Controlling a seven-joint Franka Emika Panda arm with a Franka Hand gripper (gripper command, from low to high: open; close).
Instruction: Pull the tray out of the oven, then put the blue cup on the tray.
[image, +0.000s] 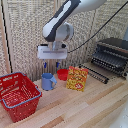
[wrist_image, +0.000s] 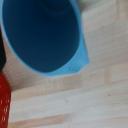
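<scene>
Hovering right over the blue cup, the pincer points straight down, its two fingers spread apart and holding nothing. The cup stands upright on the tabletop, between the red basket on the exterior view's left and a small red bowl just behind it. The wrist view looks directly into the cup's open mouth, rim filling most of the picture, handle jutting off one side.

Over on the exterior view's right sits the oven, door down, and the tray of thin bars looks drawn forward out of the opening.

How will the cup handle? It looks rigid, light and smooth-walled, likely a bit slippery, so a firm pinch across the rim wall, one finger inside and one outside, seems the safest hold; the handle is a narrower target.

A yellow and red box stands between cup and oven; there is printing on its face, but it is too blurred to read. No other writing shows.
</scene>
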